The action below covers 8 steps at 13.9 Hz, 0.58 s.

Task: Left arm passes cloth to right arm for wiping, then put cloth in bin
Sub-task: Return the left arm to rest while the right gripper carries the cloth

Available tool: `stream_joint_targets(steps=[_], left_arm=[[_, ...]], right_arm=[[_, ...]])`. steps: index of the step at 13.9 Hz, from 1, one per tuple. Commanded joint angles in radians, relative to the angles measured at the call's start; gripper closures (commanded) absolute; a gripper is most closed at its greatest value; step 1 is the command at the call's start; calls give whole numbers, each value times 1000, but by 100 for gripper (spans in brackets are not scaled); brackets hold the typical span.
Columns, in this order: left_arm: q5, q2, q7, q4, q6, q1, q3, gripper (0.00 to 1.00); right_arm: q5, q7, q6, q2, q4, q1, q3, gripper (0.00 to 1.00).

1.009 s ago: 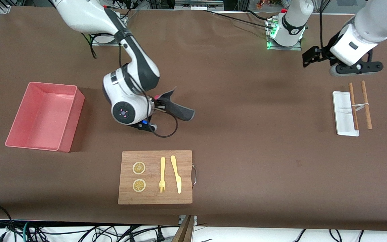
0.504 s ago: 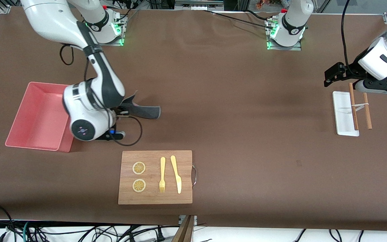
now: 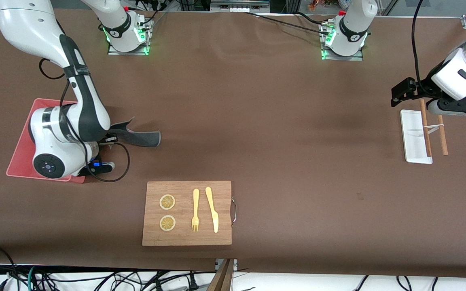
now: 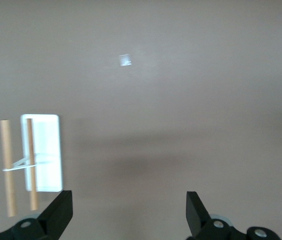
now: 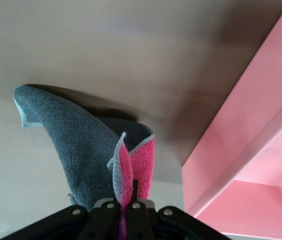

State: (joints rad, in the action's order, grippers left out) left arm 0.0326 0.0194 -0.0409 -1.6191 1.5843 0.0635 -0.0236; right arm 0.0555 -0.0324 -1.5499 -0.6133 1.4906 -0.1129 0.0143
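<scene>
My right gripper [image 3: 111, 140] is shut on the cloth [image 3: 139, 138], pinching a pink and grey fold. It hangs just beside the wall of the pink bin [image 3: 22, 142] that faces the table's middle, and the grey tail trails away from the bin. The right wrist hides much of the bin. The right wrist view shows the cloth [image 5: 83, 142] rising from the right gripper [image 5: 131, 201], with the bin's wall [image 5: 250, 135] close beside it. At the left arm's end, my left gripper [image 3: 399, 90] hovers open and empty by the white tray. In its wrist view the left gripper [image 4: 127, 207] holds nothing.
A wooden board [image 3: 187, 238] nearer the front camera carries two lemon slices [image 3: 167, 202], a yellow fork [image 3: 195, 210] and a knife [image 3: 212, 209]. A white tray [image 3: 411, 139] with two brown chopsticks [image 3: 425, 129] lies at the left arm's end.
The right arm has carried the cloth from the table's middle over to the bin's edge. The left arm drew back toward the white tray, then nearly stopped.
</scene>
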Motion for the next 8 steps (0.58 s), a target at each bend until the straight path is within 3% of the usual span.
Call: stream_joint_targets(steps=[1,5,8], left_arm=[[72,10,-42,18,-30,1,-10,0],[58,13,-50,18,-30,-2,-6,0],[49,11,-86,18,-53,-2,-6,0]], right_arm=[[38,5,-56,0,-6,-66,13,100],[4,173,-116,-17,-4,-125,18,100],[-147,264,-151,-19,-4,-146,18,100]])
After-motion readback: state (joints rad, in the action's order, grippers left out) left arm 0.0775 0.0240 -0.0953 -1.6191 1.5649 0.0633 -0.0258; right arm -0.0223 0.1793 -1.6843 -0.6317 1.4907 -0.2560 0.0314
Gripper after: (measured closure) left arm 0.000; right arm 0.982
